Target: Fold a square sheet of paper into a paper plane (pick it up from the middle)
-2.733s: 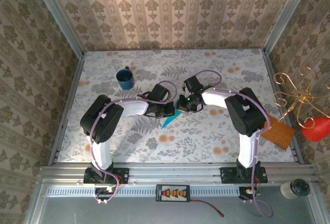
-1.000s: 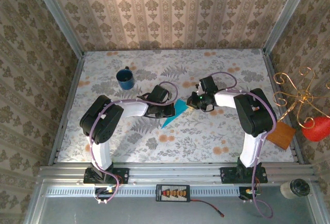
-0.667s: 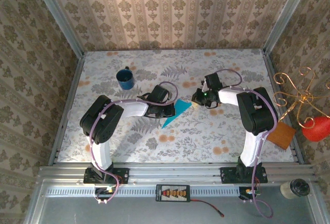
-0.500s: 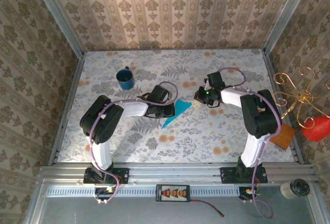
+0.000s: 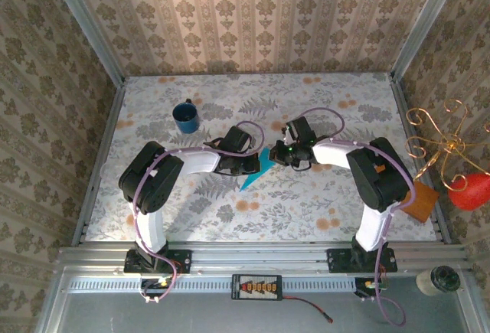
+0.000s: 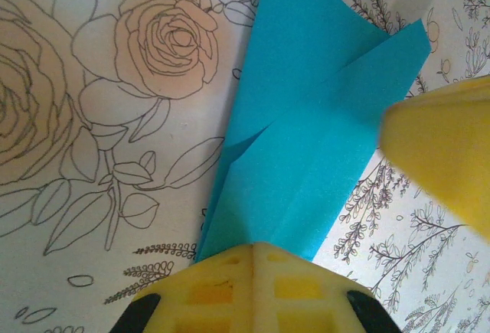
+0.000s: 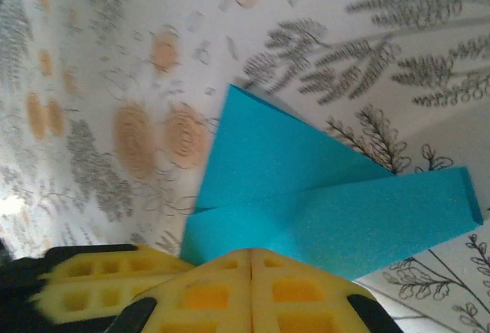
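Note:
The turquoise sheet of paper point(image 5: 251, 177) lies on the flowered table, folded into a narrow pointed shape with overlapping flaps point(image 6: 306, 134) point(image 7: 306, 187). My left gripper point(image 5: 259, 166) is shut, and its yellow fingertips point(image 6: 253, 250) rest on the paper's near end. Coming from the right, my right gripper point(image 5: 280, 157) is also shut, with its tips point(image 7: 251, 256) just above the paper's edge. The two grippers almost touch: the right finger point(image 6: 444, 157) shows in the left wrist view and the left fingers point(image 7: 92, 283) in the right wrist view.
A dark blue mug point(image 5: 186, 116) stands at the back left. An orange-brown board point(image 5: 417, 199) lies off the table's right edge beside a gold wire ornament point(image 5: 440, 138). Patterned walls close in three sides.
The right gripper, which had swung away to the right, has come back left to the paper beside the left gripper. The left gripper and the paper have stayed put.

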### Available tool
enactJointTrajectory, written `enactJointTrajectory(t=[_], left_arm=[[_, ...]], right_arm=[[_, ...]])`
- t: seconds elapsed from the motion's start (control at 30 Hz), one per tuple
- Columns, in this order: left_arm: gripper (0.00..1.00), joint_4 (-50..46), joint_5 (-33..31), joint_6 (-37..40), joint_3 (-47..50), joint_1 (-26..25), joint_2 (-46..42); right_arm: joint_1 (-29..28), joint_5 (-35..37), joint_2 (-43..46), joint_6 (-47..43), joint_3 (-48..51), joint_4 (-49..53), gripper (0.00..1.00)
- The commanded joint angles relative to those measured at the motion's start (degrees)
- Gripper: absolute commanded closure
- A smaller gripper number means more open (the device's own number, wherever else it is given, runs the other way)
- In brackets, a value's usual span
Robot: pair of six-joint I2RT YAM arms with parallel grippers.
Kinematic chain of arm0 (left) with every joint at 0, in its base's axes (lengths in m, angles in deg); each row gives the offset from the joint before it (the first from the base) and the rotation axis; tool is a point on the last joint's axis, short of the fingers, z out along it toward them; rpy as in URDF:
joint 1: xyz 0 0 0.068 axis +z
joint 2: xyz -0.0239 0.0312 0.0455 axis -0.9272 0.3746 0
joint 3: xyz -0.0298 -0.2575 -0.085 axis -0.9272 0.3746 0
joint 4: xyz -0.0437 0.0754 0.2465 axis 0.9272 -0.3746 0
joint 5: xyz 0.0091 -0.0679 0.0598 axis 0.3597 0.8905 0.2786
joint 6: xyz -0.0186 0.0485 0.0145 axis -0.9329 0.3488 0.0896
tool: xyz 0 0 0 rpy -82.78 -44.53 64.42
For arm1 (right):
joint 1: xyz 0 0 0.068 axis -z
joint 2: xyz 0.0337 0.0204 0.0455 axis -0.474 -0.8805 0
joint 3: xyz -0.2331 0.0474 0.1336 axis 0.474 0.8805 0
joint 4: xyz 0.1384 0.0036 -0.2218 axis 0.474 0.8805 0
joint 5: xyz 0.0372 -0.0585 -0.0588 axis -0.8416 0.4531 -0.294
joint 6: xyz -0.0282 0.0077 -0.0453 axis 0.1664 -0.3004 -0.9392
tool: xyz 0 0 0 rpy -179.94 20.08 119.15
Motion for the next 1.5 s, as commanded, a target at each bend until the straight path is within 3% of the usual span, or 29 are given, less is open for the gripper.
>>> enactJointTrajectory(t=[0.0, 0.33, 0.67, 1.47], left_arm=[[1.0, -6.98, 0.47, 0.12, 0.04, -0.25, 1.03], [1.0, 3.2, 5.45, 2.17, 0.2, -0.43, -3.82], [1.0, 1.95, 7.28, 4.2, -3.45, -0.88, 0.63], [1.0, 0.54, 5.61, 3.28, 0.95, -0.41, 3.17]], right_arm=[[0.07, -1.74, -2.33, 0.7, -0.47, -0.13, 0.92], [0.08, -0.6, -5.83, -1.79, -0.29, 2.94, 0.93], [0.09, -0.52, -6.69, -1.7, -0.63, 3.74, 0.94], [0.78, 1.36, -8.27, -1.35, -1.81, 6.51, 0.95]])
